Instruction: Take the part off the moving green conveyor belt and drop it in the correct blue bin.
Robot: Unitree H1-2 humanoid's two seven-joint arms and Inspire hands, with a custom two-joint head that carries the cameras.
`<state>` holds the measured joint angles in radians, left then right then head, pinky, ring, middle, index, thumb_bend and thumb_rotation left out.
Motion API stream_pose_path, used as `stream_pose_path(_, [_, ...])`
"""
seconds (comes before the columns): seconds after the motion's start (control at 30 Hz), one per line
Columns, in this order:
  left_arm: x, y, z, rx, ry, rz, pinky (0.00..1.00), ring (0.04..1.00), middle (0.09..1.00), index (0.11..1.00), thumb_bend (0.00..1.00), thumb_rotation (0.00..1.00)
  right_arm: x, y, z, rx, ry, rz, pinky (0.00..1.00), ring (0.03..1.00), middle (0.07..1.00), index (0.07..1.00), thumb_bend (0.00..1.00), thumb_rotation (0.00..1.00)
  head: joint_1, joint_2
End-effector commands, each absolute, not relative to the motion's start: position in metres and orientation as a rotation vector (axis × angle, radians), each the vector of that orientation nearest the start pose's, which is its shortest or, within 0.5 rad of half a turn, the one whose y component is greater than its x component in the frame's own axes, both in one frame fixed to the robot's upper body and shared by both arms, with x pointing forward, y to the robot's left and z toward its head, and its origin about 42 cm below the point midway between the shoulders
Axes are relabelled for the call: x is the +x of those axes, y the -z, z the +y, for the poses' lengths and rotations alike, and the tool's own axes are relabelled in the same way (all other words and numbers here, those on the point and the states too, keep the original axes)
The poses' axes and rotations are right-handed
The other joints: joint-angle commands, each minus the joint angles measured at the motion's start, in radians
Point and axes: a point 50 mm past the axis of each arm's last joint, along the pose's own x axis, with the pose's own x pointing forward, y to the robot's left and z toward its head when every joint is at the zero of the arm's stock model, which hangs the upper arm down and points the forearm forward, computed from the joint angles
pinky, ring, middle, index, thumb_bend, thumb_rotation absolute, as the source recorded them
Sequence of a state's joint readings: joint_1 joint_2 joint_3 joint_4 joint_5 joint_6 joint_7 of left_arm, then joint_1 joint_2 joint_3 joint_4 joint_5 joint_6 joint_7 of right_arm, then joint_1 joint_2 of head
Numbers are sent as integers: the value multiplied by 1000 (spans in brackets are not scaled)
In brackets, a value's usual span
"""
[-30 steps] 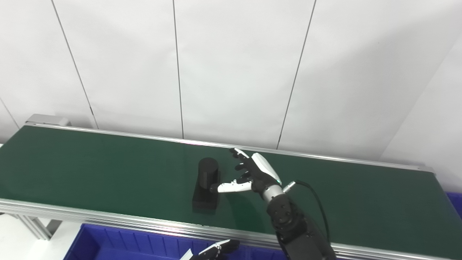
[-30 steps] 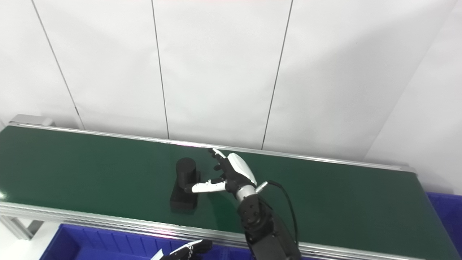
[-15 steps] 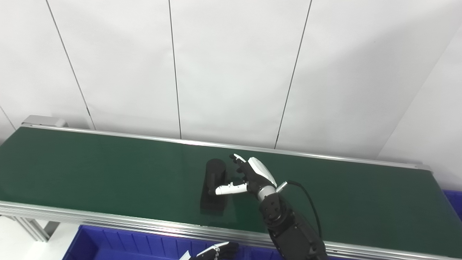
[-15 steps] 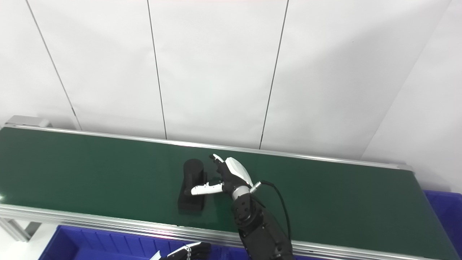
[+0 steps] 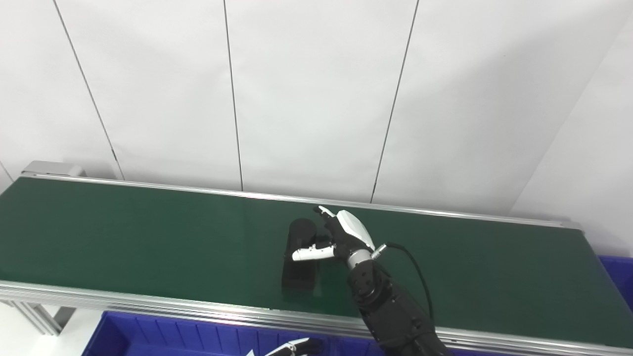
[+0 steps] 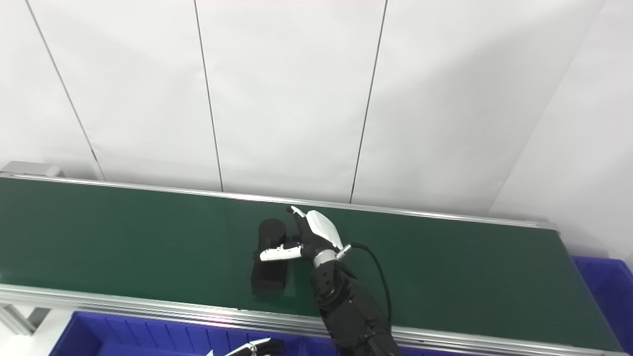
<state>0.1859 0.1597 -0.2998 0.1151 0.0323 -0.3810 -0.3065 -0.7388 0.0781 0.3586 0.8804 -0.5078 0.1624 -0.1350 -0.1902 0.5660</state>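
The black part (image 5: pixel 299 269), an upright cylinder on a rectangular base, stands on the green conveyor belt (image 5: pixel 148 232) near its middle. My right hand (image 5: pixel 346 235) is open right beside the part's right side. Its white thumb lies across the front of the cylinder and its fingers (image 6: pixel 295 213) reach past the far side. I cannot tell whether they touch it. Only the fingertips of my left hand (image 5: pixel 292 349) show at the bottom edge, over the near blue bin (image 5: pixel 173 336).
A silver rail (image 5: pixel 148 301) runs along the belt's near edge, with the blue bin just below it. A second blue bin (image 6: pixel 603 282) peeks out at the belt's right end. A white panelled wall stands behind the belt.
The part has ridden right along the belt until its cylinder sits between my right hand's thumb and fingers. The camera view has shifted slightly. My left hand has dropped lower in the picture.
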Motion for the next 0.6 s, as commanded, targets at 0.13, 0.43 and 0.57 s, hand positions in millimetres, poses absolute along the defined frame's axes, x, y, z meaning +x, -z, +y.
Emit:
stream_pose_path(0.13, [196,-49,179,146,599,-125,723,798,843,848,824,152,463,-137,-19,-649,-307,-31,532,611,705,760,686,37,-5,1])
stream_pose_path(0.43, [197,-48,181,129,597,-118,778,821,848,841,821,123,459,-124,-20,-530,-279,38,337,402,487,512,513,0,-10,2])
stream_pose_path(0.57, [198,-47,182,131,597,-114,763,815,849,842,819,116,457,-118,-24,-516,-264,54,361,419,499,502,514,0,-12,0])
